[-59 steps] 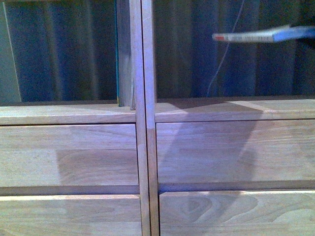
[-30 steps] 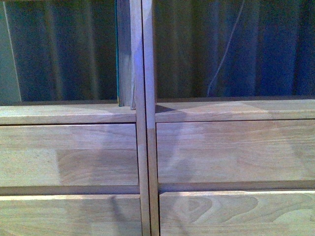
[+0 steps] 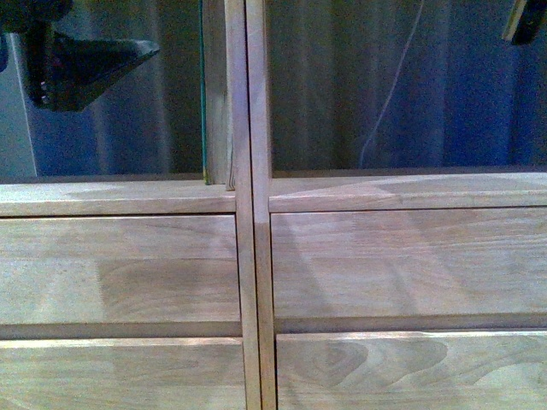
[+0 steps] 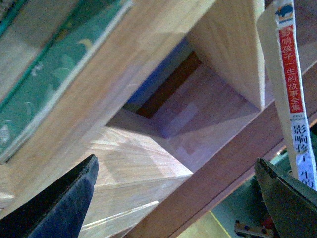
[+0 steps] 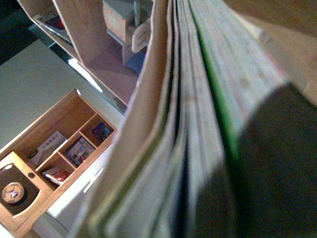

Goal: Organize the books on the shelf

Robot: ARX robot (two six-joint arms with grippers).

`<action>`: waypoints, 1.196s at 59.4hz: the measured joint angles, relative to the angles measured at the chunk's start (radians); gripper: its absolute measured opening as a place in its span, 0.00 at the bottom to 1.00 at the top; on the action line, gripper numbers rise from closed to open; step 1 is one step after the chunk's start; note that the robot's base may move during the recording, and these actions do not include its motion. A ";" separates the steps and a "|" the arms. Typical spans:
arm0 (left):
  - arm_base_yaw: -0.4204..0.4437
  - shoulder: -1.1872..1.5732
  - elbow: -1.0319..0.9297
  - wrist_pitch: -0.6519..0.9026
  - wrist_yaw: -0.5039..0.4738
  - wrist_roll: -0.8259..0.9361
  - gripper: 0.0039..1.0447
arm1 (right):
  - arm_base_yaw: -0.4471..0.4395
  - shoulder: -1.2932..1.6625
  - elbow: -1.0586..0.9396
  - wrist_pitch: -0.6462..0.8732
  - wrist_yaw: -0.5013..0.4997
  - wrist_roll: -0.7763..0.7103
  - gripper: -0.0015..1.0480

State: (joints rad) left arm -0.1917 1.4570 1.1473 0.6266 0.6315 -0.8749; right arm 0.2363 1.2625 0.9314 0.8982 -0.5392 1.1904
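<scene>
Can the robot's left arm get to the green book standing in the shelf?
Probably yes. The left gripper is open and hangs before the left opening of the shelf, where the green book stands against the middle divider. Nothing shows between them, though the book sits flat against the wood.

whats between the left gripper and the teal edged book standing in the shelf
Nothing: in the front view the stretch from the left gripper to the teal-edged book is bare.
</scene>
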 joint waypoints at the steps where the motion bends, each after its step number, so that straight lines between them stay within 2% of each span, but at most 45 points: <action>1: -0.004 0.000 0.000 0.006 0.000 -0.002 0.93 | 0.003 0.000 -0.002 0.002 0.000 -0.001 0.07; 11: -0.027 0.000 -0.016 0.124 0.016 -0.041 0.93 | -0.017 0.001 -0.028 0.097 -0.008 0.037 0.07; 31: -0.024 0.003 -0.083 0.320 0.079 -0.138 0.93 | -0.067 0.003 -0.042 0.118 -0.026 0.078 0.07; 48: -0.038 0.006 -0.082 0.344 0.102 -0.174 0.93 | -0.055 0.000 -0.069 0.146 -0.062 0.101 0.07; 71: -0.065 0.027 -0.046 0.329 0.139 -0.201 0.93 | 0.005 -0.054 -0.173 0.208 -0.139 0.125 0.07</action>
State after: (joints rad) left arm -0.2569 1.4845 1.1015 0.9554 0.7704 -1.0760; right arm 0.2413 1.2083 0.7582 1.1065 -0.6785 1.3151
